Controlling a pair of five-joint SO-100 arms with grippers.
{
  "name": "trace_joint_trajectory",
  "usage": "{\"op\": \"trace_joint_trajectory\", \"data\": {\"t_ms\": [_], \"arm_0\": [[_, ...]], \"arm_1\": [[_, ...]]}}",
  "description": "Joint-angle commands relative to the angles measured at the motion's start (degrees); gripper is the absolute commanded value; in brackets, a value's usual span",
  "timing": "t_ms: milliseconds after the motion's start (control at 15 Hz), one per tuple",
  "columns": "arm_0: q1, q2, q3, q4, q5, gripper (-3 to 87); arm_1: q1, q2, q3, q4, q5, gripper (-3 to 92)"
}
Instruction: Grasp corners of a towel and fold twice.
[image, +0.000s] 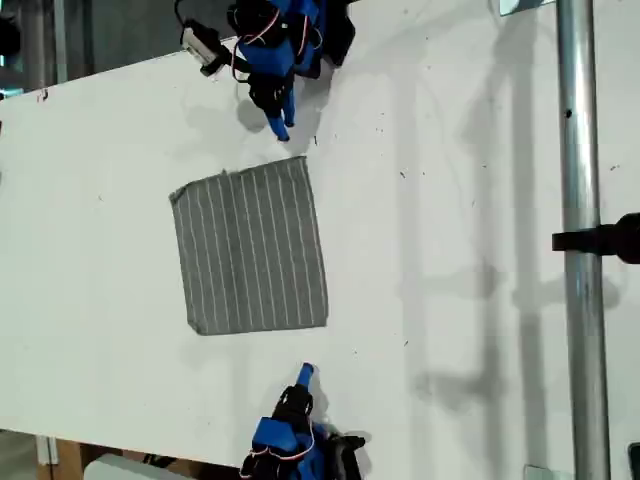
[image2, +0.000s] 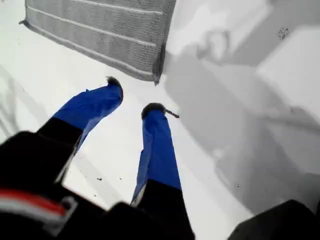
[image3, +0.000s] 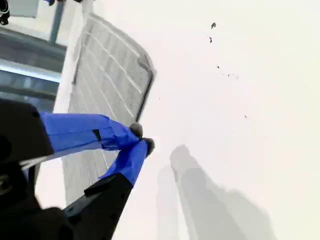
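The grey, white-pinstriped square cloth towel (image: 250, 250) lies unfolded. The first gripper (image2: 133, 96), spread, could skid its corner (image2: 156, 77). The second gripper (image3: 142, 138), seemingly pressed together, would miss.

White tabletop (image: 470, 250) (faintly speckled), soft shadows, metal pole (image: 583, 240) at the exterior view's right

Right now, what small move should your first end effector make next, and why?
Probably ease my first end effector forward to the nearest corner of the grey pinstriped cloth towel. Its blue fingers stand open over bare white table, just short of that corner, and the towel lies flat, unfolded.
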Motion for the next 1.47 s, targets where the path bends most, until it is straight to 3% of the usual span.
{"op": "trace_joint_trajectory", "data": {"t_ms": [0, 200, 333, 467, 600, 1400], "arm_0": [[-5.19, 0.09, 0.35, 0.09, -23.38, -1.5], [-9.32, 0.09, 0.35, 0.09, -23.29, -1.4], [-10.55, 0.09, 0.35, 0.09, -22.76, -1.5], [-10.02, 0.09, 0.35, 0.09, -22.94, -1.5], [-9.93, 0.09, 0.35, 0.09, -23.03, -1.5], [-7.29, 0.09, 0.35, 0.09, -22.94, -1.5]], "arm_1": [[2.11, -0.18, -0.70, -0.09, -4.75, 13.3], [8.70, 0.18, -1.32, 0.26, -4.66, 13.3], [6.42, 0.18, -1.23, 0.26, -4.66, 14.6], [2.90, 0.18, -0.97, -2.55, -9.58, 3.0], [-2.11, 0.18, -0.88, -3.52, -9.67, -0.2], [-2.90, 0.18, -1.76, -1.41, -9.49, -0.2]]}}
